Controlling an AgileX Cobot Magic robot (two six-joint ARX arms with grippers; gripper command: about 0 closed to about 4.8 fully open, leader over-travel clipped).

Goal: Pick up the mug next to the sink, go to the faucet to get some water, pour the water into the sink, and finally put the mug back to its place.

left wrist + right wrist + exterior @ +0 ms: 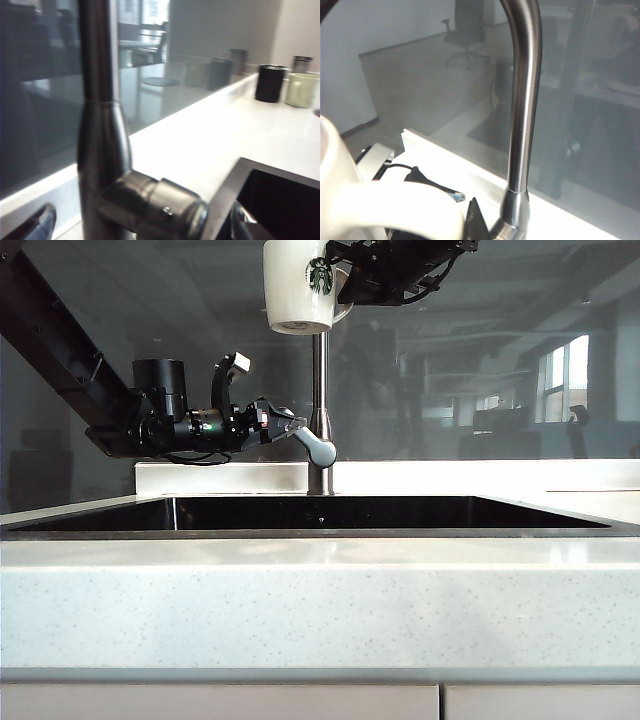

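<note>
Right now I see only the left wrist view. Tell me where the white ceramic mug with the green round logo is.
Observer: The mug hangs upright, high above the dark rectangular sink, in front of the tall brushed-steel faucet.
Operator: Report what holds it.
Observer: The right gripper is shut on the mug's loop handle, reaching in from the upper right of the exterior view.
Operator: Give me my own gripper against the lever.
Observer: The left gripper comes in level from the left, jaws open, fingertips at the faucet's angled lever.
</note>
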